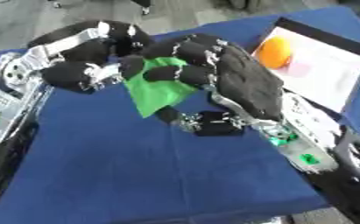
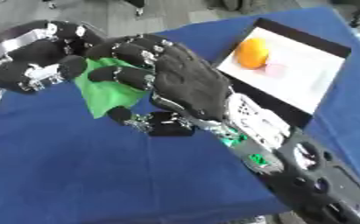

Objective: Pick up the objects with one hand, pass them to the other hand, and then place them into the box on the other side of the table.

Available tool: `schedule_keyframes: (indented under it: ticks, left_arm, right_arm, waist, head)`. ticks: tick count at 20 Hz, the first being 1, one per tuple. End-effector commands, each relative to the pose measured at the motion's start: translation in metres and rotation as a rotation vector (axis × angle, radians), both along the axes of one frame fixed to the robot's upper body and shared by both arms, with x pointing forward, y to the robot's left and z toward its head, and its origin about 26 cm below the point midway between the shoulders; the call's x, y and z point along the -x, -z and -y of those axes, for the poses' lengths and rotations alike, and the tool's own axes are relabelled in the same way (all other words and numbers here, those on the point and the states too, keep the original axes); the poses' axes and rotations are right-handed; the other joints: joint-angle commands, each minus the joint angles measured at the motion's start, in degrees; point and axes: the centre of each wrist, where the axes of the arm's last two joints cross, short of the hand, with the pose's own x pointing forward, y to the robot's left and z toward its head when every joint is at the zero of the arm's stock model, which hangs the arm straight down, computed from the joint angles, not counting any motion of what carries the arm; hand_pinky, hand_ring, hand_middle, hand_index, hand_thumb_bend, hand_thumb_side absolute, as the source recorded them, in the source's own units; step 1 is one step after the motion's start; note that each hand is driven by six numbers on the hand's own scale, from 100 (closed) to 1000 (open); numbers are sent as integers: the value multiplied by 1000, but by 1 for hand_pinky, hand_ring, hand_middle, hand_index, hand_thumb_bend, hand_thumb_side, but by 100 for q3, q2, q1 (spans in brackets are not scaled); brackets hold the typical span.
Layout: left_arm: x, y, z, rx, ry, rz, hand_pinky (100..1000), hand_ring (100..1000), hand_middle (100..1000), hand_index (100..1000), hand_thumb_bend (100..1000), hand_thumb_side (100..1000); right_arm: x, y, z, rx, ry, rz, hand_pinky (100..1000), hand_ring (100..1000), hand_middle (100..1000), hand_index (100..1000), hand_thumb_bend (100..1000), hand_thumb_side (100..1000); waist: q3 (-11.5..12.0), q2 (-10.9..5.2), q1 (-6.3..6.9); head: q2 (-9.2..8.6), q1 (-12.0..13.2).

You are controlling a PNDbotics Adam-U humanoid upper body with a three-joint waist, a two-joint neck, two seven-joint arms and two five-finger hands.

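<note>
A flat green object point(image 1: 156, 91) hangs above the blue table point(image 1: 136, 166), held between both hands. My left hand point(image 1: 87, 54) comes in from the upper left with its fingers curled on the green object's upper left side. My right hand point(image 1: 240, 81) reaches in from the lower right, fingers curled over the object's top and right side, thumb below it. Most of the object's upper part is hidden by the fingers. At the far right lies a white box point(image 2: 305, 83) with a dark rim; an orange ball point(image 2: 252, 53) and something pale pink point(image 2: 274, 69) lie inside.
Blue cloth covers the whole table. Its near edge point(image 1: 213, 214) runs along the bottom. Grey floor shows beyond the far edge.
</note>
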Motion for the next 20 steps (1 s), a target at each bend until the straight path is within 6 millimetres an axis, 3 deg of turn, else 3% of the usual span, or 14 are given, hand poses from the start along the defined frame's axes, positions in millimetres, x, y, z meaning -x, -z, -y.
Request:
schedule_keyframes:
  ticks: [1, 14, 20]
  left_arm:
    - [3, -25, -6, 126, 39, 27, 697, 490, 470, 576, 100, 644]
    - [-5, -27, -19, 203, -51, 26, 695, 489, 469, 574, 100, 641]
    - [-2, -28, -29, 237, -74, 31, 695, 488, 468, 571, 100, 633]
  right_arm:
    - [-16, 17, 14, 76, 66, -48, 385, 397, 184, 267, 100, 100]
    - [-19, 19, 14, 74, 71, -36, 383, 396, 183, 262, 100, 100]
    - [-22, 0, 26, 36, 156, 40, 390, 401, 188, 254, 100, 100]
  waist:
    - [5, -62, -20]
    - [11, -56, -28]
    - [9, -63, -27]
  head:
    - [-15, -56]
    - [-15, -77]
    - [-15, -105]
